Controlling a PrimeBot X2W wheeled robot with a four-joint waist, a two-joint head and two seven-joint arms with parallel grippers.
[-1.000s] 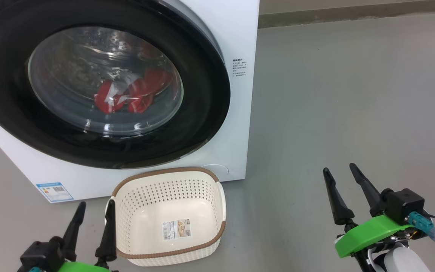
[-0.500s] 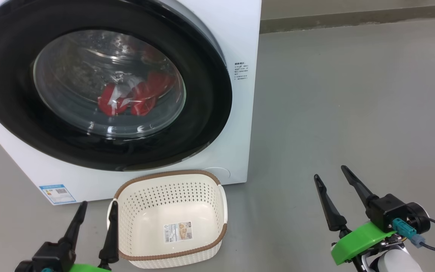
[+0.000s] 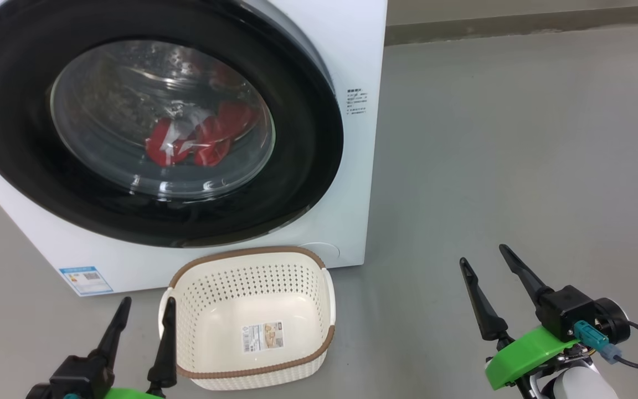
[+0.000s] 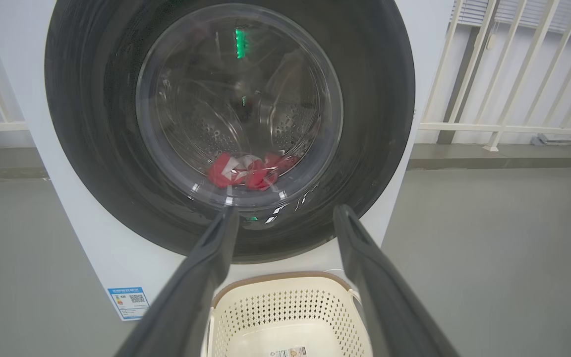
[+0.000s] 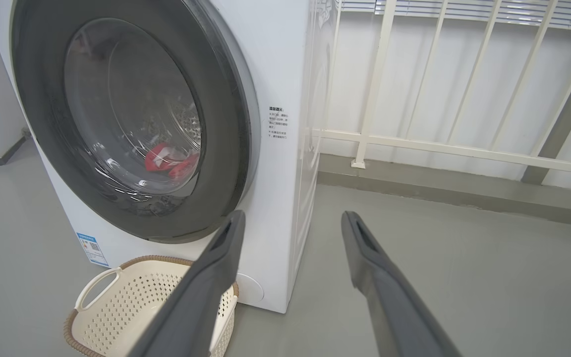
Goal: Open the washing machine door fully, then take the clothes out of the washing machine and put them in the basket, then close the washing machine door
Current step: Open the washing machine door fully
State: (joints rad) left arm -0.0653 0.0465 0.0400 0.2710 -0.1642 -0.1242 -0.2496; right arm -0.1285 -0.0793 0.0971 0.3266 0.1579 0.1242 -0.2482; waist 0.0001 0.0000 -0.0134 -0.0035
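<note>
No step was yet done: the washing machine door [image 3: 308, 144] was shut on the washing machine [image 3: 352, 50], the clothes [image 3: 197, 141] lay low in the drum [image 3: 114, 94] behind its glass, and the basket [image 3: 241, 254] stood without clothes on the floor [image 3: 518, 138] just before the machine. The left gripper [image 3: 148, 300], near left beside the basket, and the right gripper [image 3: 483, 254], near right, had jaws apart, empty. Bare floor lay right of the machine's corner.

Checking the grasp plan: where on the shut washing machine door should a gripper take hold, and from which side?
Probably the washing machine door's right rim, approached from the robot's right by the right gripper. The glass bulges and the black face is smooth, but the right wrist view shows that edge standing proud of the washing machine, with a grey lip.
</note>
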